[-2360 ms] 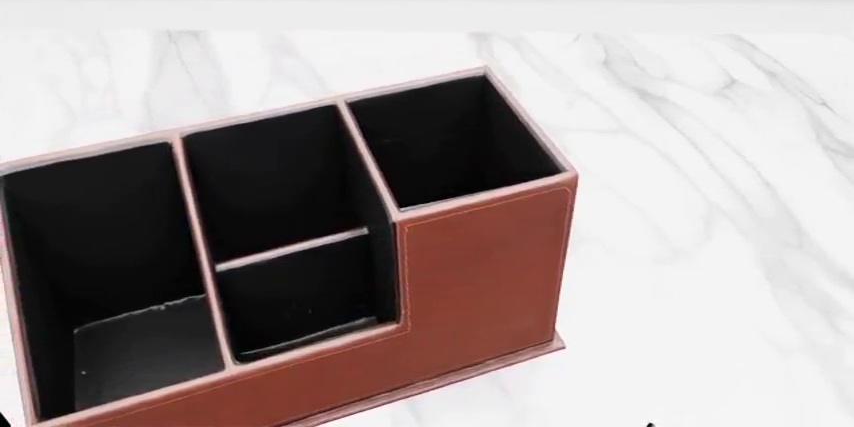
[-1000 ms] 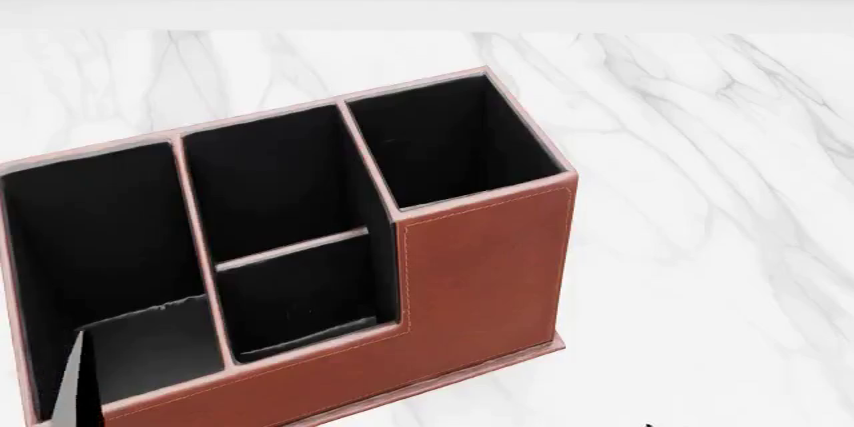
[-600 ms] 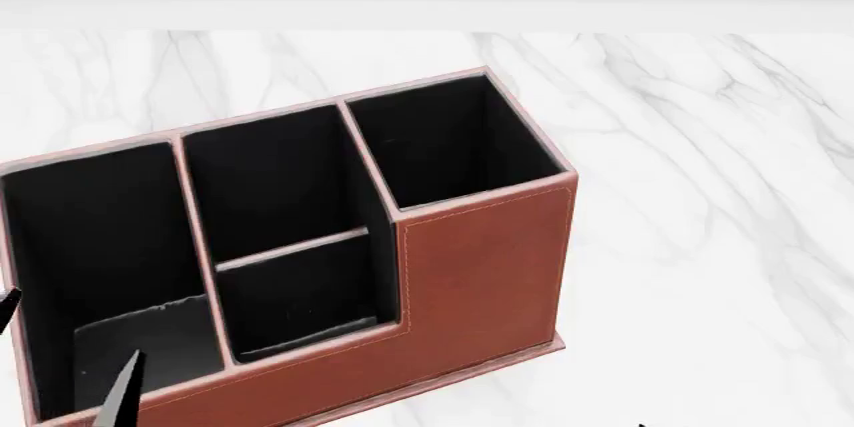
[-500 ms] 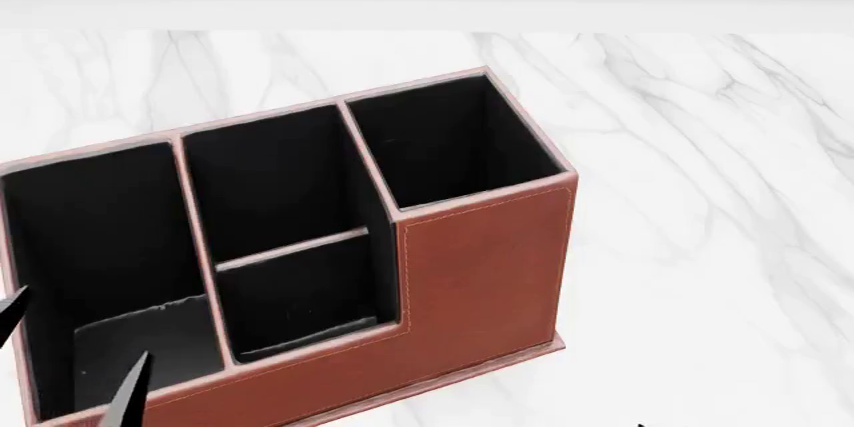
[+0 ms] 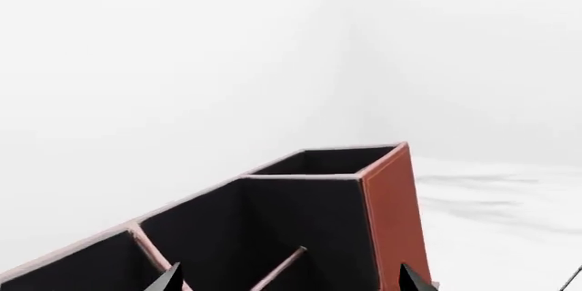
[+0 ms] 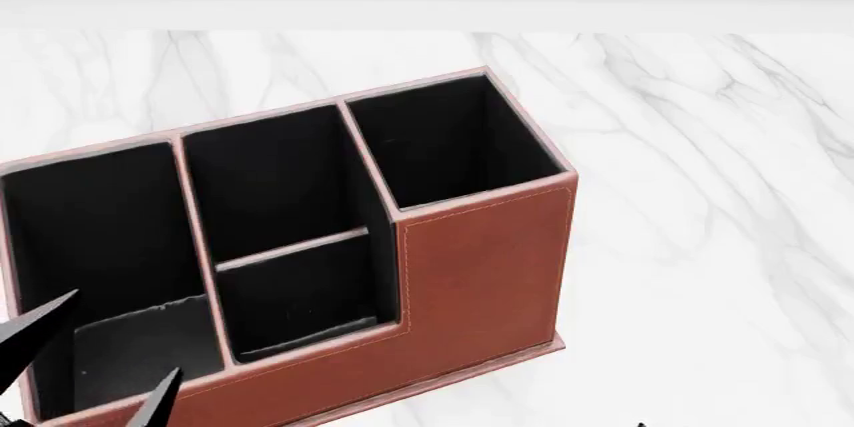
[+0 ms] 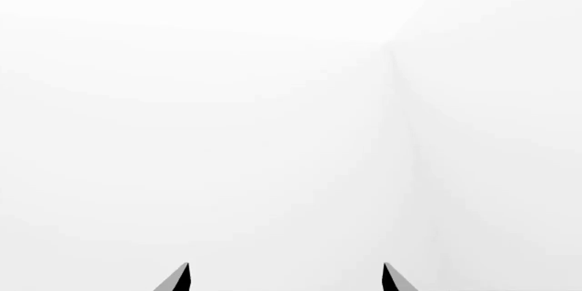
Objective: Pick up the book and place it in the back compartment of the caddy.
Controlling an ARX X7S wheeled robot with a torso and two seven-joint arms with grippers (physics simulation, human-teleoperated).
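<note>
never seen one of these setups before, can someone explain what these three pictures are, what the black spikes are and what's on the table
They are simulator renders from a two-armed wheeled robot. One camera sits on its head, looking down at a white marble table. On it stands a reddish-brown leather-look caddy with black-lined pockets, all apparently empty. The other two cameras sit near each arm's pincer. The black spikes are pincer fingertips: the left pincer hangs open by the caddy's near left corner, and the right pincer is also open, facing blank white. Nothing is held, and no book appears in any picture.
</note>
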